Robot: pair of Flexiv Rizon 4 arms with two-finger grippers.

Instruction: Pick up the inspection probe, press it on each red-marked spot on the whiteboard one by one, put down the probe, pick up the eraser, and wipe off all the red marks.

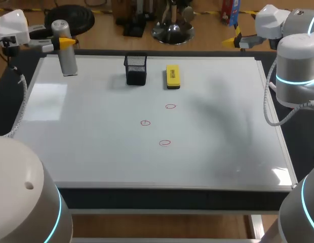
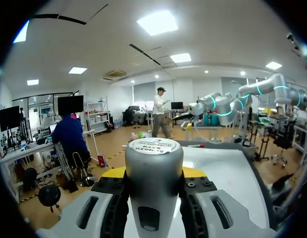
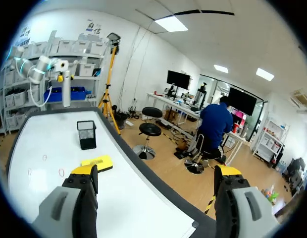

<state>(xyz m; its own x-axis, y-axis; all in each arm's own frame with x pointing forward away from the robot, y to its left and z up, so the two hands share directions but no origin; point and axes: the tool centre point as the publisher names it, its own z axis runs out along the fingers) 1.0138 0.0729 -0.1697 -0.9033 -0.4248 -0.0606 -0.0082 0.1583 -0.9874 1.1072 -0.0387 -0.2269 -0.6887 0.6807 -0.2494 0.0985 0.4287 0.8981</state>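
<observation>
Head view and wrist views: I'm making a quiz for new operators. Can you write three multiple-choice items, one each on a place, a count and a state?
1. Where does the yellow block eraser lie?
A. Beside the black mesh holder, on the far part of the white whiteboard
B. Inside the holder
C. On top of the red marks

2. How many red circle marks are on the whiteboard?
A. Two
B. Three
C. Five

3. What is the left gripper doing?
A. Open and empty
B. Shut on the grey cylindrical probe
C. Shut on the eraser

Answers:
1 A: the eraser lies flat next to the holder, apart from it.
2 B: three circles show.
3 B: the left wrist view shows both fingers against the probe's sides.
</observation>
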